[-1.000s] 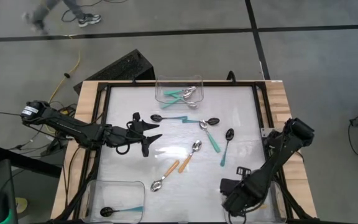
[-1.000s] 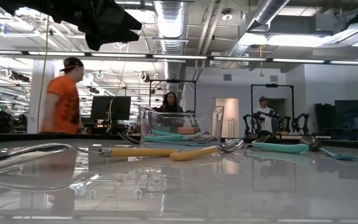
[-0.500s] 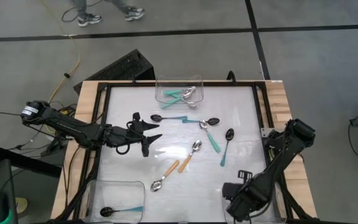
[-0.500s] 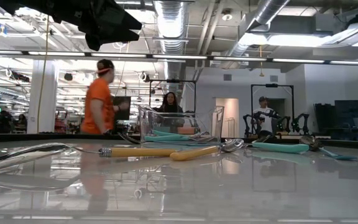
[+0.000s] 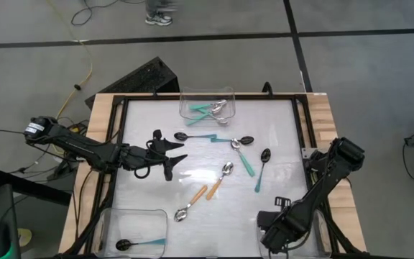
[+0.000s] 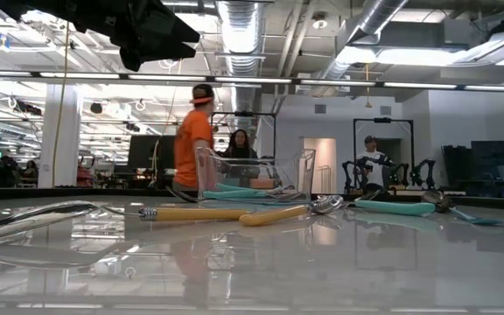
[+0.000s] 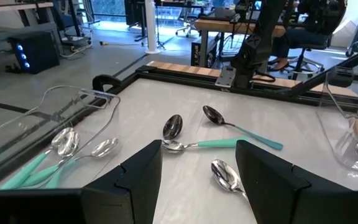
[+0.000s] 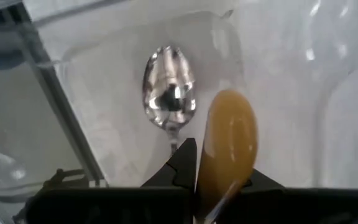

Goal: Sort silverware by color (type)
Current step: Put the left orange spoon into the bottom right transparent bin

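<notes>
Over the clear plastic bin [image 5: 320, 241] at the surface's near right corner, the right hand [image 8: 194, 168] gripped an orange-handled silver spoon [image 8: 229, 146], the left hand [image 7: 197, 165] waited open, and six spoons [image 5: 221, 175] lay unsorted.

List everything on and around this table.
Clear bins: three, far edge and both near corners.
Black-bowled teal spoons: three loose, one in near-left bin.
Silver-bowled teal spoons: one loose, several in far bin.
Orange-handled spoons: two loose, mid-table.
Held orange spoon: one, over near-right bin.
Silver spoon: one, in near-right bin, handle hidden.
Person: orange shirt, background.
Left gripper: open, mid-table.
Right gripper: shut on held spoon.
</notes>
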Available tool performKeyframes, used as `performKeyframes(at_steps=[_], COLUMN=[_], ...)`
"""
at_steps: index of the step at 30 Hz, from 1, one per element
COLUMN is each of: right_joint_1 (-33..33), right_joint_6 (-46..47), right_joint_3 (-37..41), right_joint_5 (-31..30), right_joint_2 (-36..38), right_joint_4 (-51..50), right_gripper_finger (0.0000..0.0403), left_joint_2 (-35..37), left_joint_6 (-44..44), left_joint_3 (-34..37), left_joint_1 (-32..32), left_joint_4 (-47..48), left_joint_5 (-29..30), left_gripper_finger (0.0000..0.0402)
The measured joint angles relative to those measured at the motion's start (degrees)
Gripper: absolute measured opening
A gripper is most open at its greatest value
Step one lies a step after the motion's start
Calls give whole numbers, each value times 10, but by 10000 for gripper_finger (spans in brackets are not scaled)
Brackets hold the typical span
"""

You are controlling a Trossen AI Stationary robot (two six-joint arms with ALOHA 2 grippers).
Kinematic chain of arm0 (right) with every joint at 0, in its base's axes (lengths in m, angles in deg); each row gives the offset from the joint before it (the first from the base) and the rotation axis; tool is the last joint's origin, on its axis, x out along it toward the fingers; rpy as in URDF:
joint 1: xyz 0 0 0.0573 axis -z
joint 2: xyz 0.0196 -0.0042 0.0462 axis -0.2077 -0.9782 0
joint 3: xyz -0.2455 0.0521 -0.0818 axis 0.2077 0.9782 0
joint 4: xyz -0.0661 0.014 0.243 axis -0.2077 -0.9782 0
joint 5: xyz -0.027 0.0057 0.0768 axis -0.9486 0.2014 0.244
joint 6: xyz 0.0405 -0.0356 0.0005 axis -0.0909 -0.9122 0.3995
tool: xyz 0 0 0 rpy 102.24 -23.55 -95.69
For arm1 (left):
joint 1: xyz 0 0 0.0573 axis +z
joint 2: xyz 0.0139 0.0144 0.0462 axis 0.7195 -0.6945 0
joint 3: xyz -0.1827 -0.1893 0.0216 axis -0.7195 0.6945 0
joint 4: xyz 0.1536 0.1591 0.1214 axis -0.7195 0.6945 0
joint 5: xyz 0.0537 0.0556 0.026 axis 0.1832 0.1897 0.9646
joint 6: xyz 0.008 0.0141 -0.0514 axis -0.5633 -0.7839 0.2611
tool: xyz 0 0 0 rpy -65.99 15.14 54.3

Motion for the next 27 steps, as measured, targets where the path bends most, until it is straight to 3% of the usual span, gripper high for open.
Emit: performKeyframes(at_steps=[14,27], right_joint_1=[-6,-5], right_joint_6=[26,28], right_joint_3=[57,63], right_joint_5=[8,14], right_joint_2=[0,0], right_joint_4=[41,42], right_gripper_finger=[45,47], left_joint_2=[0,0], left_joint_6=[1,1], left_joint_3=[0,0], left_joint_1=[0,0], left_joint_4=[0,0], left_joint_5=[5,6], left_gripper_finger=[190,190])
